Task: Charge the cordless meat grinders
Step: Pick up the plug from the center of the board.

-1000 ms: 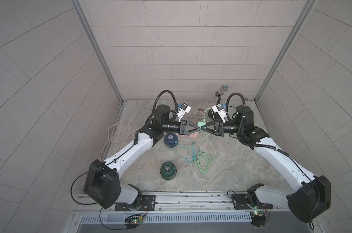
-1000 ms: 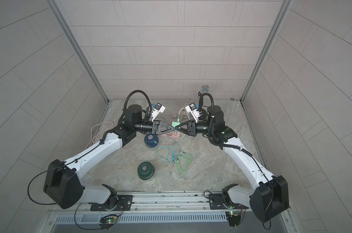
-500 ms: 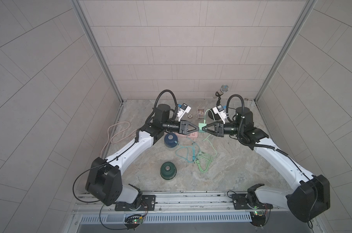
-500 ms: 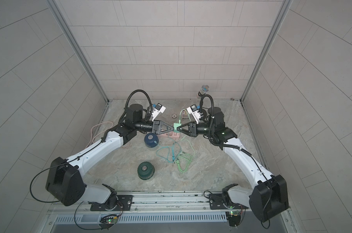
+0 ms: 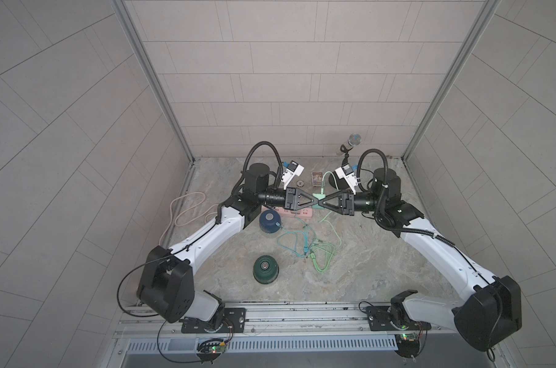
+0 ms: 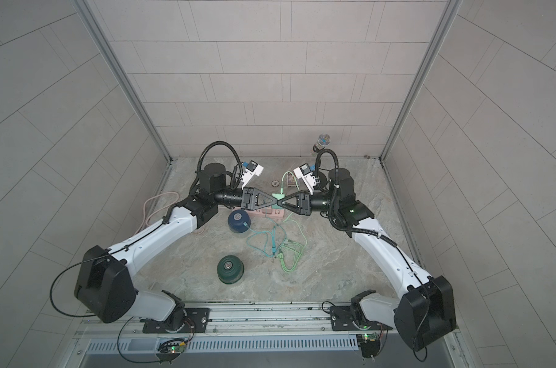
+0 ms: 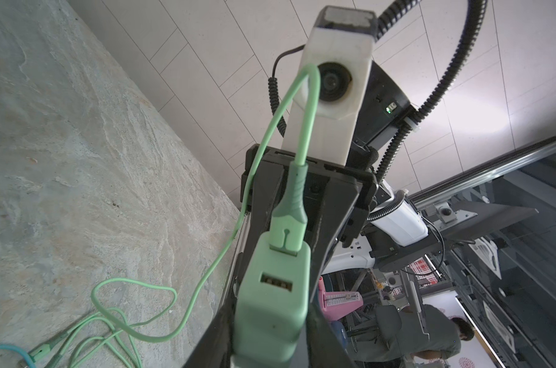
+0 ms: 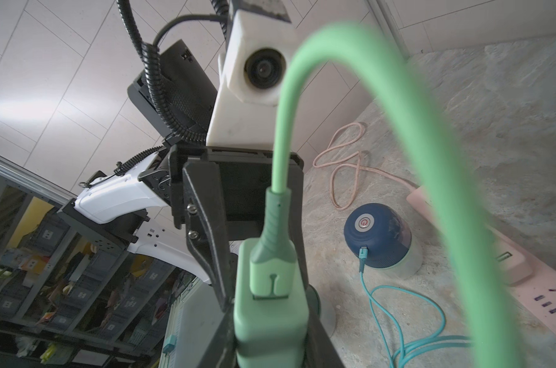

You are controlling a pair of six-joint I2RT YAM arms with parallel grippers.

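One blue grinder (image 5: 270, 222), one green grinder (image 5: 265, 269), marbled stone tabletop (image 5: 381, 255), tiled walls (image 5: 270, 79)

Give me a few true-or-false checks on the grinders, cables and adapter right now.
1. The dark blue grinder has a teal cable plugged in. True.
2. The dark green grinder is cabled too. False: no cable reaches it.
3. The green adapter sits in the pink power strip. False: the fingers of the left gripper and right gripper hold it in the air.
4. A green cable is plugged into the green adapter. True.
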